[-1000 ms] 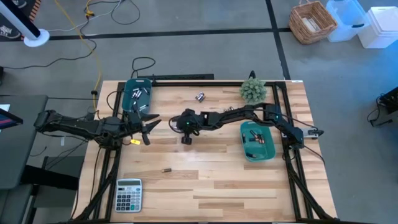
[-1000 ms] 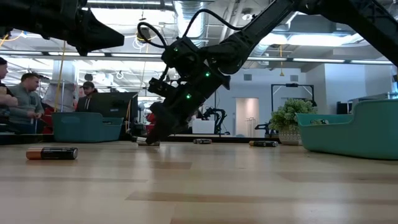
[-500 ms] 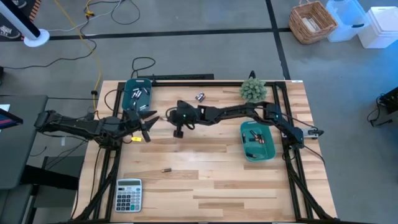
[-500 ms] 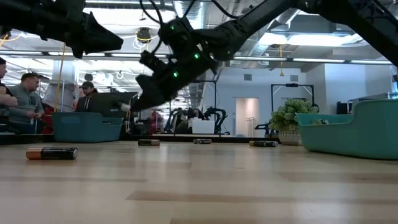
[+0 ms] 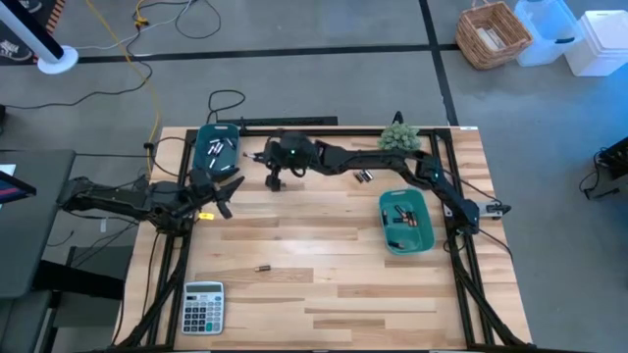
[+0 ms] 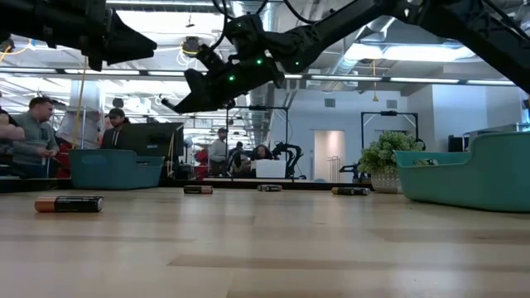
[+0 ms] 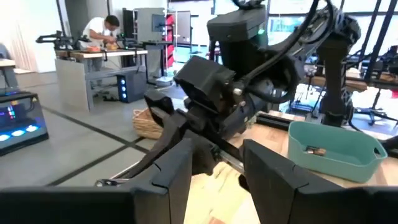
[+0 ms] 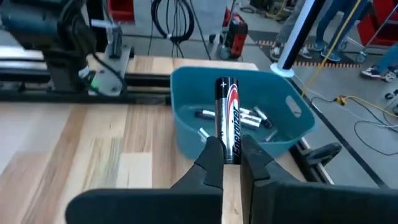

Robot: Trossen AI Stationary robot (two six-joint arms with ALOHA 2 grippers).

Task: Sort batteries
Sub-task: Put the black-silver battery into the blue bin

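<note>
Batteries (image 5: 220,149) already lay in both bins — the right gripper (image 8: 231,163) pinched another (image 8: 227,118), several still loose.

From above, the wooden desk (image 5: 324,294) has two teal bins. The left bin (image 5: 218,149) sits at the far left, the right bin (image 5: 405,222) on the right, both with batteries inside. The right gripper (image 5: 275,180) hangs near the left bin. The left gripper (image 5: 228,194) is just nearer. One battery (image 5: 262,268) lies alone, near the calculator (image 5: 203,307).
</note>
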